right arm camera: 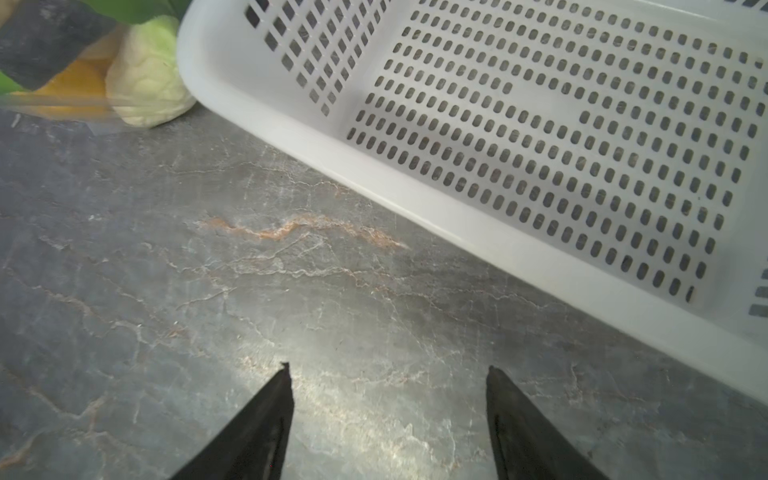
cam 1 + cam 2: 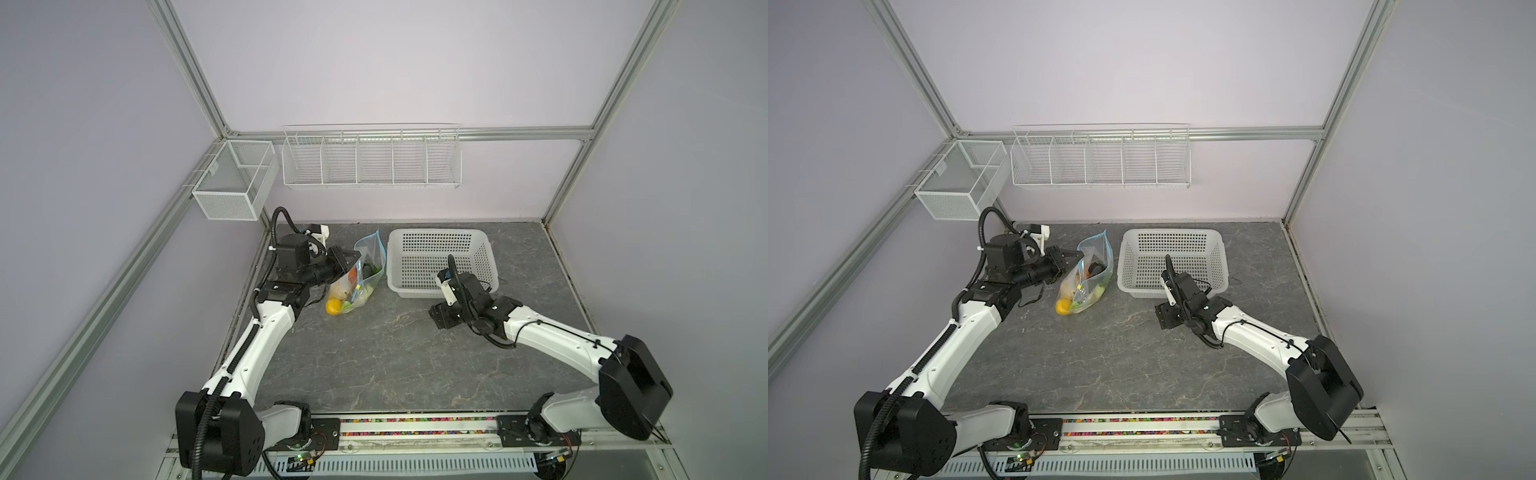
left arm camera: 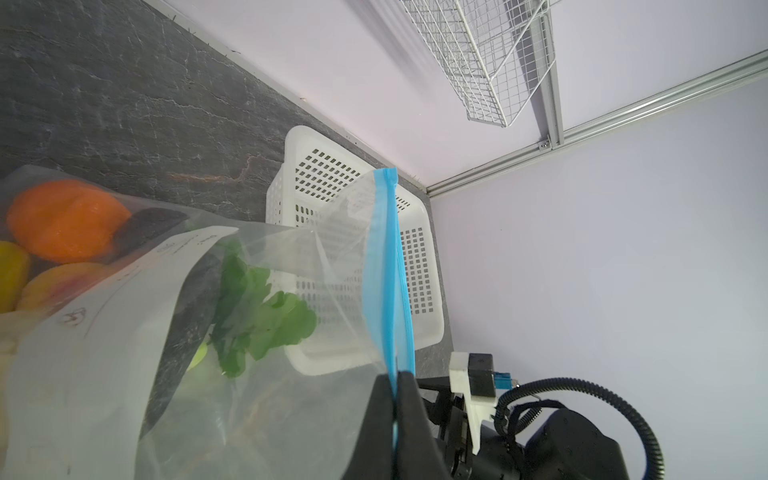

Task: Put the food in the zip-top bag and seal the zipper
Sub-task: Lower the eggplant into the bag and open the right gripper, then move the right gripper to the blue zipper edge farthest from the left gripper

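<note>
The clear zip-top bag (image 2: 353, 276) (image 2: 1088, 278) lies left of centre with its mouth raised. Inside it is the food: an orange (image 3: 66, 220), greens (image 3: 257, 307), a yellow fruit (image 2: 332, 307) and a pale cabbage (image 1: 145, 75). My left gripper (image 2: 356, 258) (image 3: 395, 374) is shut on the blue zipper (image 3: 388, 257) (image 2: 380, 253) and holds that edge up. My right gripper (image 2: 440, 318) (image 1: 388, 368) hangs open over bare table in front of the basket, with nothing between its fingers, well right of the bag.
A white perforated basket (image 2: 440, 237) (image 2: 1171, 232) (image 1: 415, 199) stands right of the bag, with nothing seen inside. A wire shelf (image 2: 371, 166) hangs on the back wall and a mesh box (image 2: 232, 183) on the left wall. Grey stone tabletop (image 2: 374, 357) spreads toward the front.
</note>
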